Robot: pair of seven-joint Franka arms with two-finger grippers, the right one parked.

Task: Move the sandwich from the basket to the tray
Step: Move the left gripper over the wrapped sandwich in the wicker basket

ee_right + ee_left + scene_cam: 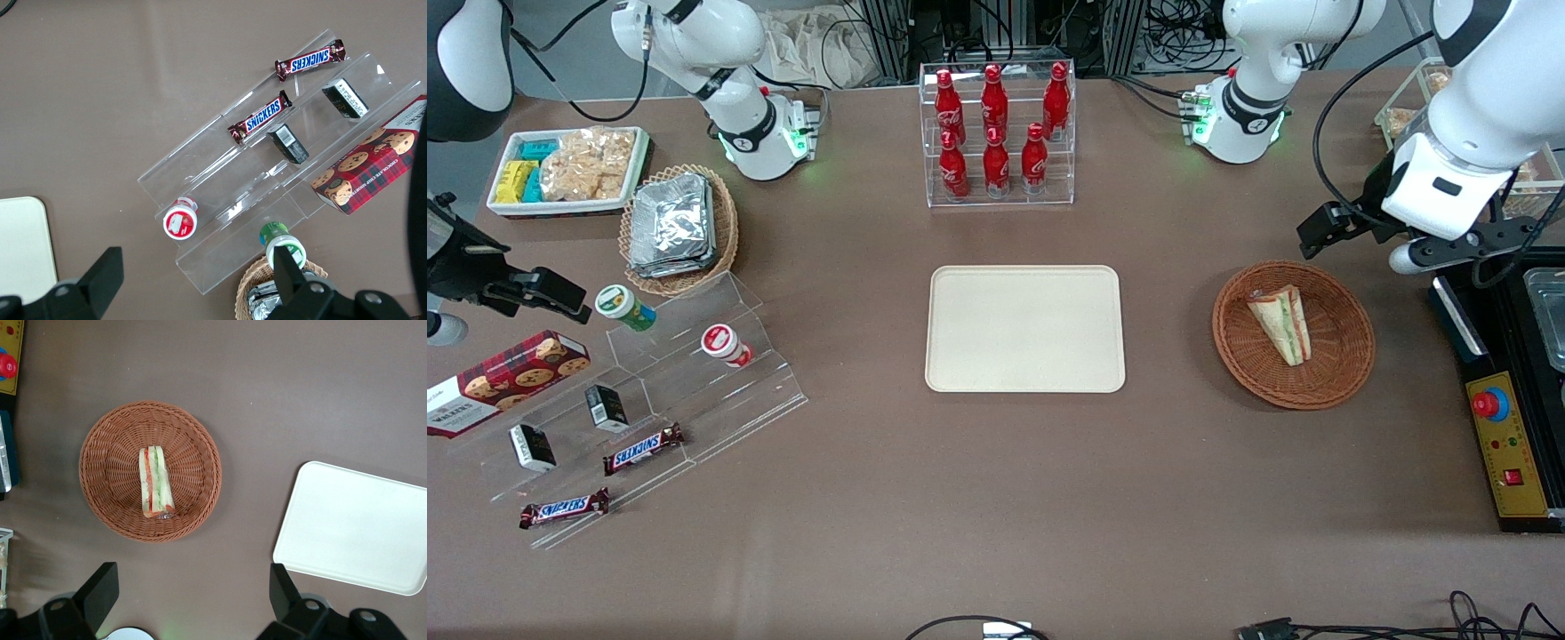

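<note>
My gripper point(1352, 238) hangs empty above the table, farther from the front camera than the basket point(1343, 356)
From the front, the sandwich point(1282, 324) lies in the basket, well apart from the bare tray point(1024, 329); from my wrist, my fingers point(100, 590) are spread wide, clear of the sandwich point(155, 483), basket point(107, 463) and tray point(353, 527)
</note>
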